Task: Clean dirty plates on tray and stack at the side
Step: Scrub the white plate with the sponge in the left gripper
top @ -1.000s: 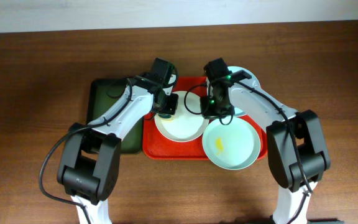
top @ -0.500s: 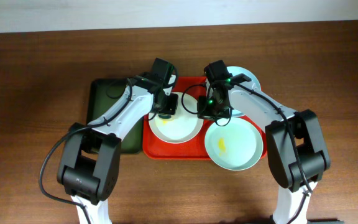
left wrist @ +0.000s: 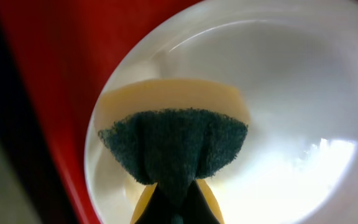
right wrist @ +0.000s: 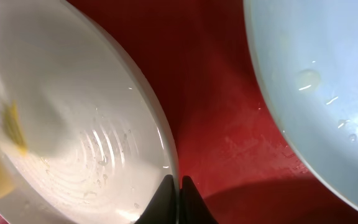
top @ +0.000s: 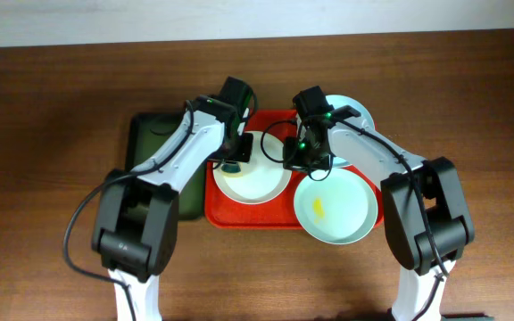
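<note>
The white plate (top: 255, 178) lies on the red tray (top: 239, 217). The right hand (top: 296, 160) pinches its rim. The left hand (top: 232, 163) pinches a sponge (left wrist: 173, 149) against it. Expect a stiff, light, wet-slick plate; grip the rim only.

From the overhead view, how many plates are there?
3: white plate on the red tray's left; pale plate overhanging its front-right corner; second pale plate at back right, partly under the right arm.
</note>
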Action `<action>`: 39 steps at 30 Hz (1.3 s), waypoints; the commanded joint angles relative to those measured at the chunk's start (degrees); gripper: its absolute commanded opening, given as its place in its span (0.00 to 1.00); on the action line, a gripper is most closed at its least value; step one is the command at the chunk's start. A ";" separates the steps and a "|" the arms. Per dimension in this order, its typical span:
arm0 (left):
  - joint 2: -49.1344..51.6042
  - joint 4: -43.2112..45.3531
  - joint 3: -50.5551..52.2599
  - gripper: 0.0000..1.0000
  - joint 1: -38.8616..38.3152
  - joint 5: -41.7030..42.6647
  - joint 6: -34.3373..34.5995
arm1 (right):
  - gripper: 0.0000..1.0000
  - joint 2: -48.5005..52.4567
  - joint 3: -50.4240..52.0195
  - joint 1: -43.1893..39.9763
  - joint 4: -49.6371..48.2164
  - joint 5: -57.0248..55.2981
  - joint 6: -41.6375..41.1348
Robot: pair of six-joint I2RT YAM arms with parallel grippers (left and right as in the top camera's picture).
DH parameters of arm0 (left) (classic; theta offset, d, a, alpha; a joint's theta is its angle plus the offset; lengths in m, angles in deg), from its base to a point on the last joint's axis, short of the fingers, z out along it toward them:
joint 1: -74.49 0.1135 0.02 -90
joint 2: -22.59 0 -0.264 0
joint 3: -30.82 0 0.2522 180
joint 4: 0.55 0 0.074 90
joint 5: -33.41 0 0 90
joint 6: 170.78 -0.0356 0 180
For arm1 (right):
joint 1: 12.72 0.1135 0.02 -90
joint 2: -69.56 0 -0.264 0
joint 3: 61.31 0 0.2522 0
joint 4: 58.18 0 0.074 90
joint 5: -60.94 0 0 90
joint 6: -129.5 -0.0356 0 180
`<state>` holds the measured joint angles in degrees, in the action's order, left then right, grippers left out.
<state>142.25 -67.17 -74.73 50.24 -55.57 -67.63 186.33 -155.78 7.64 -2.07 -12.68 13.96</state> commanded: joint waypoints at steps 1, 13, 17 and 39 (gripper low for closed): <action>2.60 0.79 -0.90 0.00 0.39 -0.61 0.76 | 0.06 0.94 0.31 0.37 0.28 -2.71 -0.44; 2.60 1.62 -0.90 0.00 0.28 -0.59 0.76 | 0.17 0.94 0.31 1.14 0.15 -4.50 -0.44; 2.60 1.62 -0.90 0.00 0.28 -0.61 0.74 | 0.09 0.98 0.31 2.19 0.20 -6.78 -0.44; 7.85 2.14 -1.75 0.00 -0.96 17.25 -7.45 | 0.04 0.98 0.31 2.19 0.31 -6.75 -0.44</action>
<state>146.95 -64.62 -75.80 49.97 -51.14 -69.77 186.33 -155.78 9.41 -1.96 -18.12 13.78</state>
